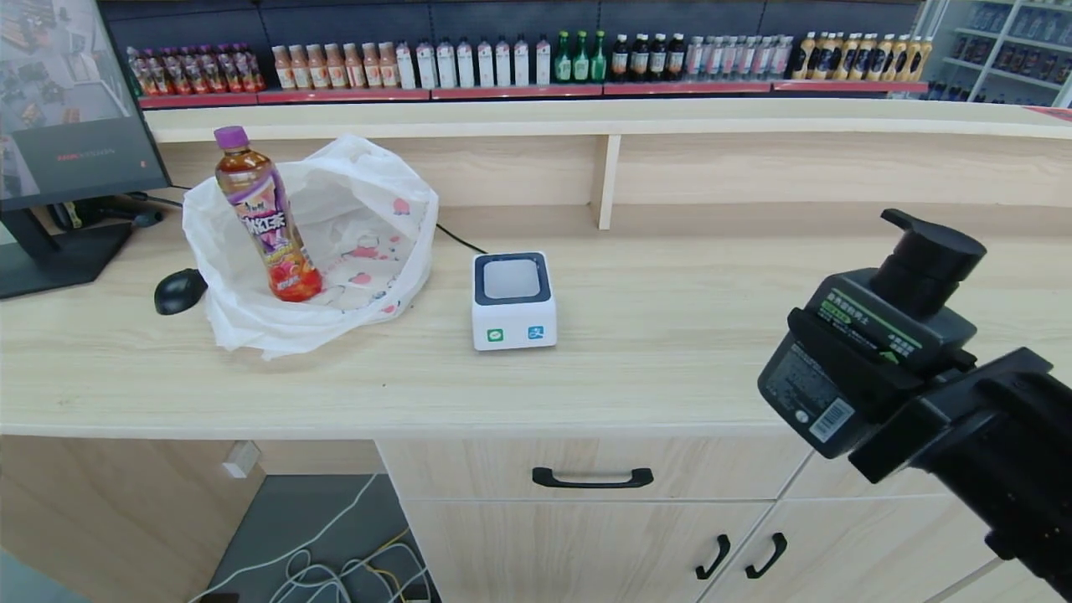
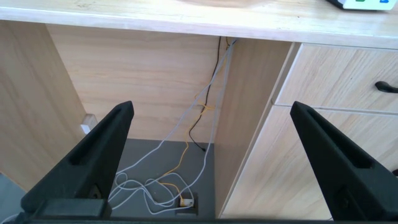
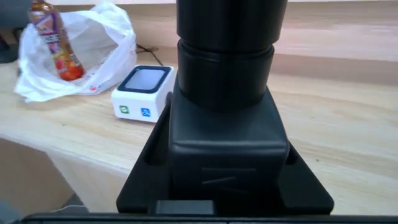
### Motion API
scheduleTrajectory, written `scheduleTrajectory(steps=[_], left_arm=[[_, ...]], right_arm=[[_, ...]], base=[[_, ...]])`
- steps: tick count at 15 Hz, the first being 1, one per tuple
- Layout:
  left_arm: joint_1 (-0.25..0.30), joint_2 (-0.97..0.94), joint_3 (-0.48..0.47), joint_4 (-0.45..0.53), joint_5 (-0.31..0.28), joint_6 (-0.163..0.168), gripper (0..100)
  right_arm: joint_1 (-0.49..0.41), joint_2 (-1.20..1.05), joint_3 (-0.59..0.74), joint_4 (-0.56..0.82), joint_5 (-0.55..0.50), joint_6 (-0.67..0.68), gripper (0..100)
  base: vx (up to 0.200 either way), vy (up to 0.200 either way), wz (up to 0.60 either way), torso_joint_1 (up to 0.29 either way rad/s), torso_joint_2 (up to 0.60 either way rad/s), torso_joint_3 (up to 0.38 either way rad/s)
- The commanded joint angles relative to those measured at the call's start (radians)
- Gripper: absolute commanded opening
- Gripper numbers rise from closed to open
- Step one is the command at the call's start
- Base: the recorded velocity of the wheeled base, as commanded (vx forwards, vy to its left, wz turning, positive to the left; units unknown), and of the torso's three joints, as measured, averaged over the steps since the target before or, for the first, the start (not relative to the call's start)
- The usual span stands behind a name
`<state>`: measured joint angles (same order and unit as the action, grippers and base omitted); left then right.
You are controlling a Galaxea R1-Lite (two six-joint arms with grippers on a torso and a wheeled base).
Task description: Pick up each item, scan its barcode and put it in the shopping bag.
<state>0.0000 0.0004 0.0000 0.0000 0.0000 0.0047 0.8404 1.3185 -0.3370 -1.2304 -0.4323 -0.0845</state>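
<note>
Bag: white plastic, mouth open, on the left part of the counter; holds one tea bottle with a purple cap, tilted, base down inside the bag. Scanner: white box with a dark-rimmed top window, just beside the bag on its right, cable running back from it. Pump bottle: black, square-bodied, barcode label facing the head camera, held in the air off the counter's right front edge, well apart from the scanner. Right gripper: fingers clamped on the pump bottle's body from both sides. Left gripper: fingers wide apart, nothing between them, at about counter level and facing the open bay under the counter, where loose cables lie on the floor. Mouse: black, touching the bag's left side. Monitor: on a stand at the far left. Surface: light wood, with a raised ledge behind; the stretch from the scanner to the right edge is bare wood. Below: drawers with black handles. Behind: a shelf with a row of drink bottles.
</note>
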Motion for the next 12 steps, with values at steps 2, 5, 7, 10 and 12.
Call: scheduleTrajectory(steps=[2, 5, 7, 10, 12], left_arm=[[0.0, 0.0, 0.0, 0.0, 0.0, 0.0, 100], [0.0, 0.0, 0.0, 0.0, 0.0, 0.0, 100], [0.0, 0.0, 0.0, 0.0, 0.0, 0.0, 100], [0.0, 0.0, 0.0, 0.0, 0.0, 0.0, 100], [0.0, 0.0, 0.0, 0.0, 0.0, 0.0, 100]], right_arm=[[0.005, 0.03, 0.004, 0.0, 0.083, 0.075, 0], [0.003, 0.065, 0.006, -0.003, 0.23, 0.236, 0], [0.003, 0.073, 0.016, -0.004, 0.326, 0.316, 0], [0.003, 0.096, 0.018, -0.007, 0.549, 0.442, 0], [0.006, 0.122, 0.021, -0.018, 0.642, 0.479, 0]], base=[[0.0, 0.0, 0.0, 0.0, 0.0, 0.0], [0.0, 0.0, 0.0, 0.0, 0.0, 0.0], [0.0, 0.0, 0.0, 0.0, 0.0, 0.0], [0.0, 0.0, 0.0, 0.0, 0.0, 0.0], [0.0, 0.0, 0.0, 0.0, 0.0, 0.0]])
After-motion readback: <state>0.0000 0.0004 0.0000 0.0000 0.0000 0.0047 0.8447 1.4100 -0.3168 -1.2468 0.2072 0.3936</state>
